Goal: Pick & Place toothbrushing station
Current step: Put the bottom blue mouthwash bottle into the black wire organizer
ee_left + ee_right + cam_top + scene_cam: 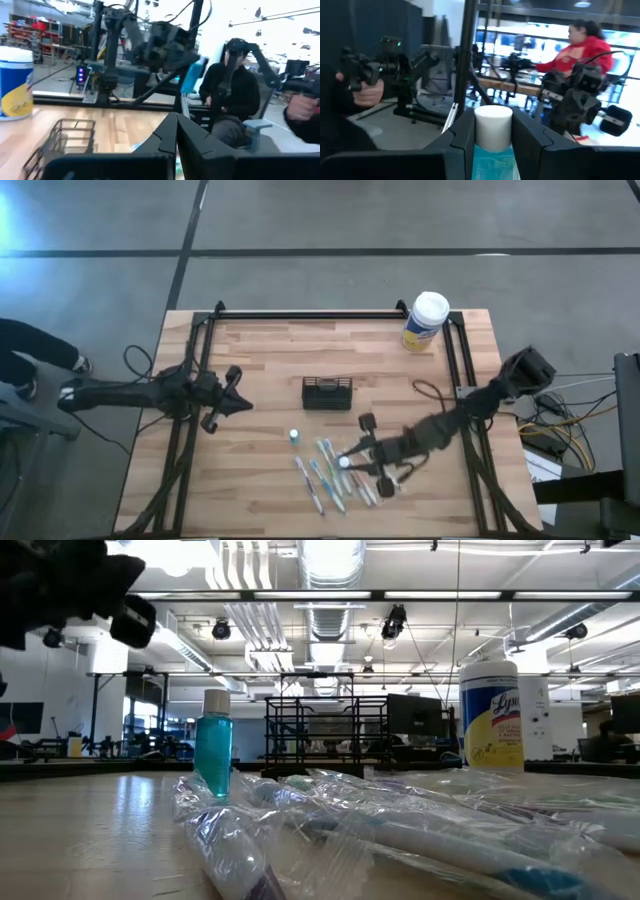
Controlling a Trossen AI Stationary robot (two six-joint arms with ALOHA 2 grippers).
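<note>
The toothbrushing station, a small black wire-mesh holder, rests on its base at the table's middle. A small teal bottle with a white cap is in my right gripper, over several bagged toothbrushes that lie flat near the front edge. A second teal bottle stands upright on the table to their left. My left gripper is shut and holds nothing, left of the holder and pointing at it. My right gripper pinches the teal bottle by its white cap between its two fingers. The fingers come in about level from the table's right side. The bottle stands upright in the hold, cap up, above the toothbrushes.
A white-lidded, yellow-labelled canister stands at the far right corner. Black frame rails run along the table's far edge and sides. People sit or stand beyond the table. Bare wood lies between the holder and my left gripper.
</note>
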